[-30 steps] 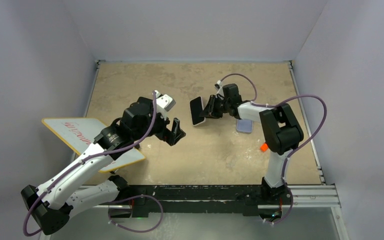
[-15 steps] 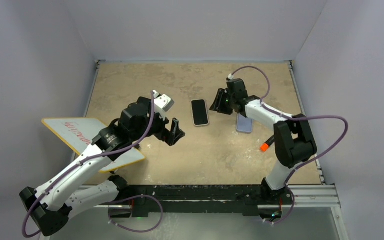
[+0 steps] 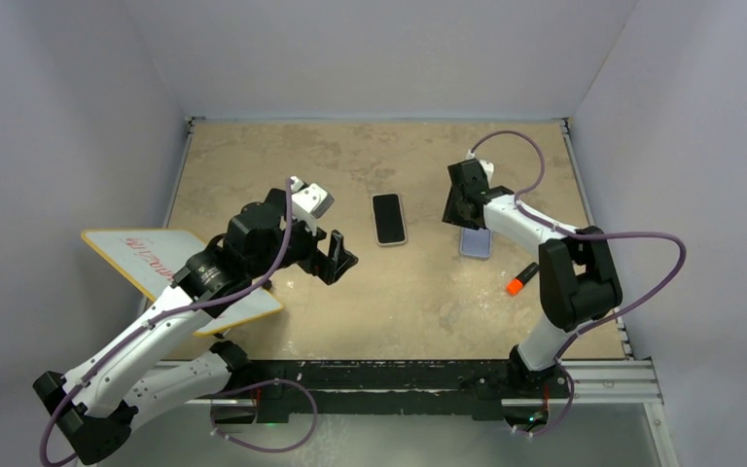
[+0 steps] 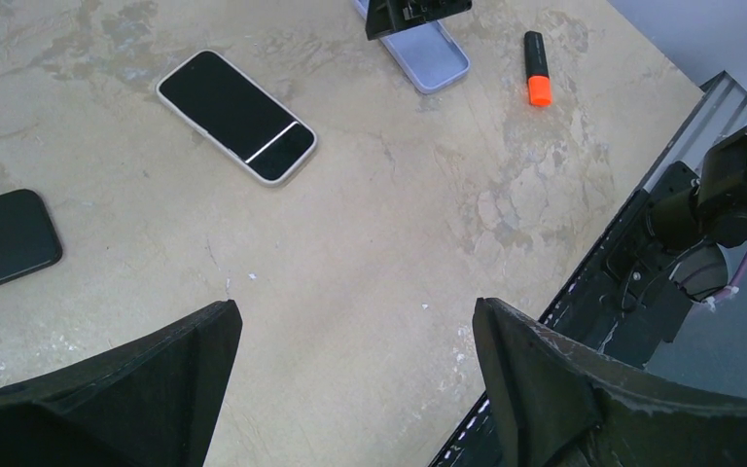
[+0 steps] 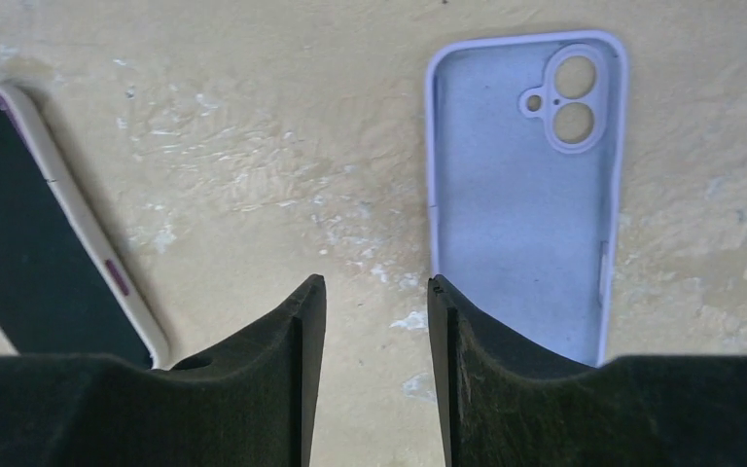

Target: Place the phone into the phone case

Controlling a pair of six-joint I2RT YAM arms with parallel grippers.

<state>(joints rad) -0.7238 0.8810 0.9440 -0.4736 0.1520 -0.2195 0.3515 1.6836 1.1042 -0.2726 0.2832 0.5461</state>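
Observation:
The phone (image 3: 387, 218) lies flat, screen up, on the tan table; it also shows in the left wrist view (image 4: 236, 116) and at the left of the right wrist view (image 5: 49, 233). The lavender phone case (image 3: 476, 243) lies open side up to its right, and shows in the right wrist view (image 5: 520, 195) and the left wrist view (image 4: 428, 58). My right gripper (image 3: 454, 215) hovers between them by the case's left edge, its jaws a narrow gap apart (image 5: 377, 292) and empty. My left gripper (image 3: 337, 261) is wide open and empty (image 4: 355, 321) left of and nearer than the phone.
An orange marker (image 3: 515, 284) lies right of the case near the table's right side. A white board (image 3: 146, 258) sits under my left arm. A second dark phone-like slab (image 4: 5, 238) shows at the left of the left wrist view. The black front rail (image 3: 399, 375) runs along the near edge.
My right gripper held the phone tilted up, let it go flat on the table, then moved right to the case's left edge. My left arm shifted only slightly.

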